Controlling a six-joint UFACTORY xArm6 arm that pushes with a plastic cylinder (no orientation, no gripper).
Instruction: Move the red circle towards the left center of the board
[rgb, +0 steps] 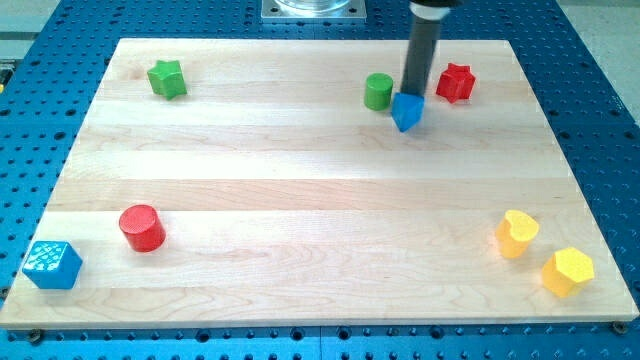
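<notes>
My tip (412, 93) sits at the board's (300, 170) upper right, approx 1 o'clock from board centre. It's a bare rod w/ no jaws, so nothing to part or close; its lower end touches the top of the blue block (407, 111), shape hard to tell, maybe a wedge. Exact tip end partly merges w/ that block's top edge.

Red circle (142, 227) lies at lower left, approx 8 o'clock from board centre. From my tip it's at approx 8 o'clock, well apart, w/ most of the board between them. No contact w/ it.

Near my tip: green circle (378, 91) just beside at 9 o'clock, apart from the rod by a thin gap. Red star (456, 82) near at 3 o'clock, slightly higher in view.

Others: green star (167, 78) at upper left, approx 12 o'clock from red circle, well apart. Blue cube (52, 264) at 8 o'clock from red circle, near it, on the board's lower-left corner, just inside the edge. Yellow heart (517, 233) & yellow hexagon (568, 271) at lower right, just beside each other, hexagon at 4 o'clock from heart.
</notes>
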